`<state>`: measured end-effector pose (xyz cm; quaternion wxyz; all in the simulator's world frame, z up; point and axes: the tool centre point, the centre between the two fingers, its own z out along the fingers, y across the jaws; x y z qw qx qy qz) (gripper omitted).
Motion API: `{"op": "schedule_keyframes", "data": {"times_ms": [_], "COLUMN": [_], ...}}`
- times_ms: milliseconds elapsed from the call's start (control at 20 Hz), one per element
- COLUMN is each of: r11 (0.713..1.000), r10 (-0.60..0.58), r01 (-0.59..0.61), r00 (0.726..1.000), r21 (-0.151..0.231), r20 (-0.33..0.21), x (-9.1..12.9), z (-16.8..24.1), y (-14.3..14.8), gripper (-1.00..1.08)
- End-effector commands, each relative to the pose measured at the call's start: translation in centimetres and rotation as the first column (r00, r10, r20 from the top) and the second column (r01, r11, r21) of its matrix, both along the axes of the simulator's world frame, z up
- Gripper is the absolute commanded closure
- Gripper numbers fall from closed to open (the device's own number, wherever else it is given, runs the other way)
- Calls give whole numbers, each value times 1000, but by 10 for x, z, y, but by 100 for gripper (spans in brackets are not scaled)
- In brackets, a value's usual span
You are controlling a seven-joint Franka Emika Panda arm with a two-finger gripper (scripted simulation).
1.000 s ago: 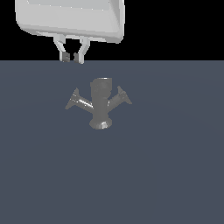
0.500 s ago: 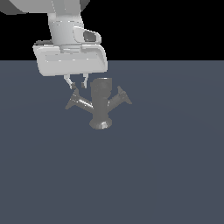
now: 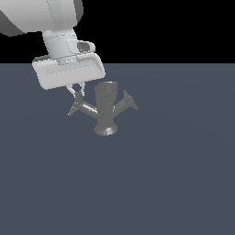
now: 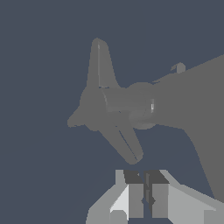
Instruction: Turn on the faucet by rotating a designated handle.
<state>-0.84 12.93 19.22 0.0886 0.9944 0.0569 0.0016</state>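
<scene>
The faucet (image 3: 106, 110) is a small grey fixture with an upright body and a flared foot on the dark floor. Its handle (image 3: 82, 108), the longer, lighter arm, slants toward the exterior view's left; the short, dark arm (image 3: 128, 101) points right. My gripper (image 3: 78, 94) hangs just above the handle's outer end, fingers drawn together with nothing between them. In the wrist view the faucet (image 4: 131, 105) fills the middle. One slanted arm ends just ahead of my fingertips (image 4: 135, 199); it is the handle.
The dark grey floor (image 3: 174, 183) spreads flat around the faucet. The arm's white hand and wrist (image 3: 69, 73) hang over the space at the faucet's left in the exterior view.
The gripper has come down from above the far edge of the floor to just over the handle. Its fingers have drawn closer together. The faucet has not moved.
</scene>
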Motion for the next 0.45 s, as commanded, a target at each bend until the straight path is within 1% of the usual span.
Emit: {"op": "schedule_keyframes", "data": {"times_ms": [0,50,100,150,200,250,300,350,400], "r11": [976,961,981,991,982,963,961,983,986], "r10": [-210,-262,-167,-79,-173,-266,-274,-178,-156], "r01": [202,247,150,60,156,250,256,160,138], "r00": [971,957,975,982,967,943,931,952,955], "r21": [81,122,120,115,106,99,104,92,89], "r20": [117,127,149,169,184,200,242,250,251], "x": [55,62,72,56,84,88,98,109,106], "z": [0,-1,-6,5,-7,1,6,2,3], "y": [-83,-80,-26,28,-30,-88,-83,-87,-72], "gripper": [75,71,77,77,76,76,76,-7,-7]}}
